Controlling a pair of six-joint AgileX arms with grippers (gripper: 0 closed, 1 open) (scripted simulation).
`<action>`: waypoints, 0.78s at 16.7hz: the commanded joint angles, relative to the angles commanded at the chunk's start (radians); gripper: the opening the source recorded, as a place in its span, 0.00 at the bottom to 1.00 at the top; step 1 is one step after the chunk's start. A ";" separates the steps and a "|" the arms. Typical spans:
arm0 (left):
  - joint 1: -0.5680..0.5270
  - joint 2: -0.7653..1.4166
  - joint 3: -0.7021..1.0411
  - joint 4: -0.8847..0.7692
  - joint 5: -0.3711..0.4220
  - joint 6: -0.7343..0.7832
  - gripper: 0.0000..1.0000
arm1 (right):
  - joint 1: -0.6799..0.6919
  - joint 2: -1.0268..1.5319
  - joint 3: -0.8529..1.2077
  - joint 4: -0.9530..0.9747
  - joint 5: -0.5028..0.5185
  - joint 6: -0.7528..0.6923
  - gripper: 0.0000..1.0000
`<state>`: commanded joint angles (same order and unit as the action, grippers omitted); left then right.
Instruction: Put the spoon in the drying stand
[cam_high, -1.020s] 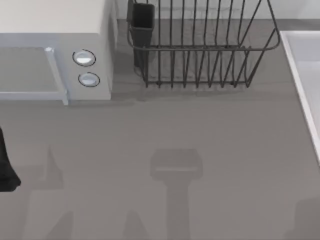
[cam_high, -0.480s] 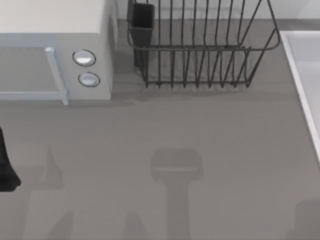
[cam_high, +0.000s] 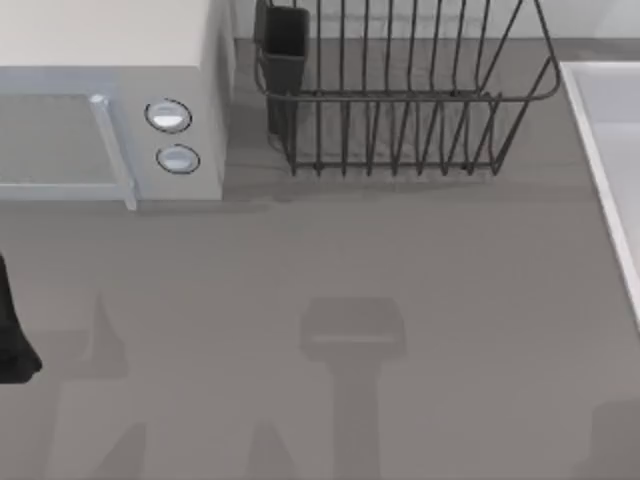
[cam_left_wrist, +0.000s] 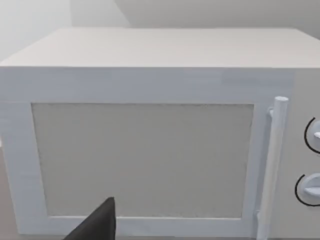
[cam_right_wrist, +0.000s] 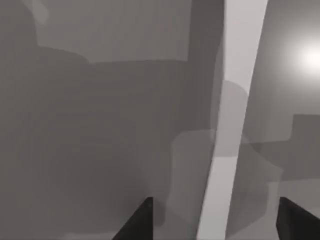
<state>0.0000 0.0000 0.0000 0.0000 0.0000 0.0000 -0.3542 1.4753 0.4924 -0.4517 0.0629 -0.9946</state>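
You have no spoon in sight, so sweep the right hand (cam_right_wrist: 215, 220), fingers spread, along the white rim (cam_right_wrist: 235, 120) before heading for the stand (cam_high: 400, 100).

A grey table (cam_high: 420, 260) is carrying soft shadows across its surface. A white microwave (cam_high: 110, 60) with two round knobs (cam_high: 168, 116) is sitting at its far left, and a pale raised rim (cam_high: 600, 170) is running along its right side.
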 joint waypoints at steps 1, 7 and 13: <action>0.000 0.000 0.000 0.000 0.000 0.000 1.00 | 0.000 0.000 0.000 0.000 0.000 0.000 0.00; 0.000 0.000 0.000 0.000 0.000 0.000 1.00 | 0.009 -0.087 0.067 -0.168 -0.029 0.054 0.00; 0.000 0.000 0.000 0.000 0.000 0.000 1.00 | 0.002 -0.113 0.321 -0.464 -0.029 0.032 0.00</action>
<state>0.0000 0.0000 0.0000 0.0000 0.0000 0.0000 -0.3525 1.3621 0.8135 -0.9158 0.0341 -0.9631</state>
